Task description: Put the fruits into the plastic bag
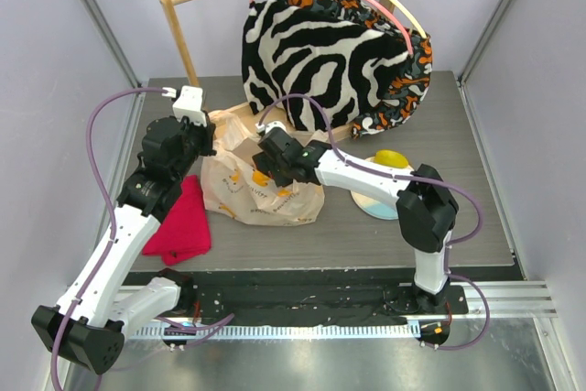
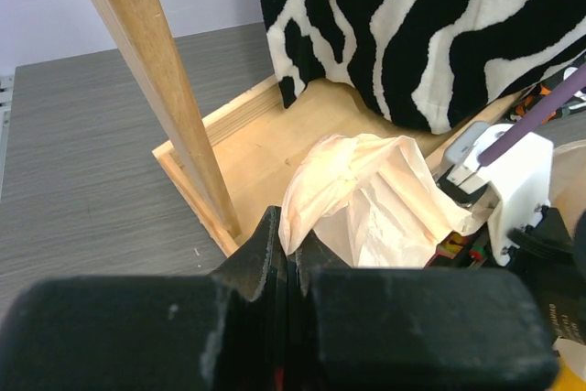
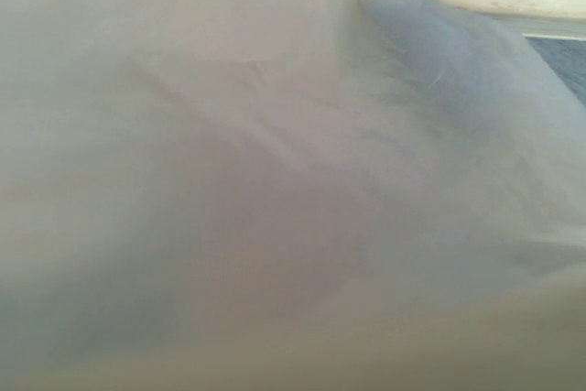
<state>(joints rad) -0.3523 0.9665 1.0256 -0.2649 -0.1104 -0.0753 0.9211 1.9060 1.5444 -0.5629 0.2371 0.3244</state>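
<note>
The left gripper (image 2: 288, 249) has its jaws pressed together on a fold of the plastic bag (image 2: 366, 194). The film rises just ahead of them, apparently lifted to hold the mouth up. To the right, the right gripper (image 1: 264, 167) pushes into the bag's folds. Film covers its camera, so I cannot tell how its jaws stand. A lemon (image 1: 392, 158) waits on the plate (image 1: 371, 206), back beyond its wrist.

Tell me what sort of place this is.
Probably a robot lab bench, not a home: arms bolted to a metal rail at a grey table, plain walls around it, and staged props like a wooden rack and a bag.
</note>
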